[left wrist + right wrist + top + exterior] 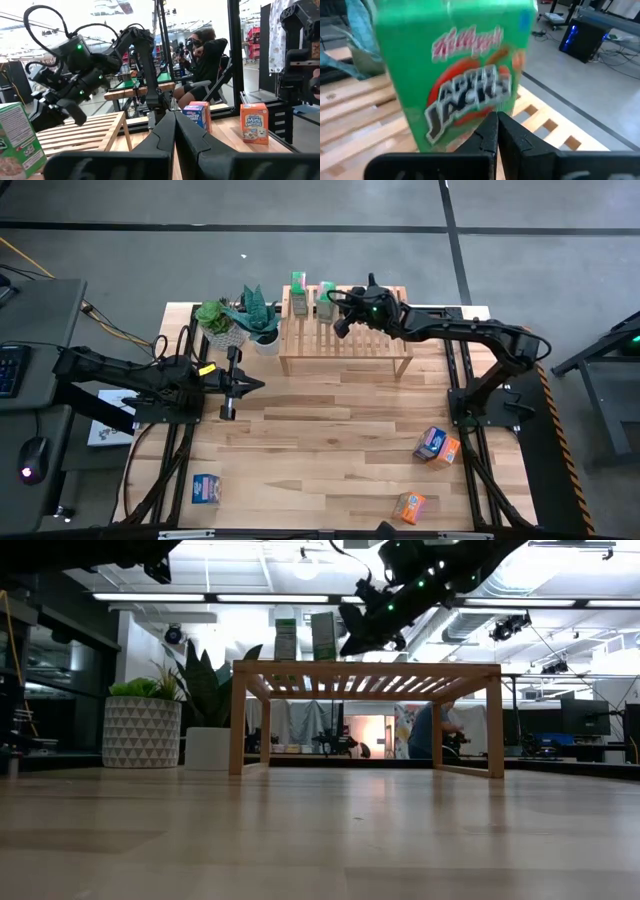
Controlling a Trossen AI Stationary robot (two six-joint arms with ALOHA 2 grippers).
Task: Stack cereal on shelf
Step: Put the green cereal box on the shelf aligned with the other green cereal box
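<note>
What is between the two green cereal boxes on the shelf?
Nothing: the high view shows only bare shelf slats between the two green cereal boxes.

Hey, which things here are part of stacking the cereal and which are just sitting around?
Part of the job:
two green cereal boxes on the shelf
blue box
blue and orange pair
orange box
right gripper, shut, beside the green boxes

Just sitting around:
potted plants
left gripper, shut, waiting
</note>
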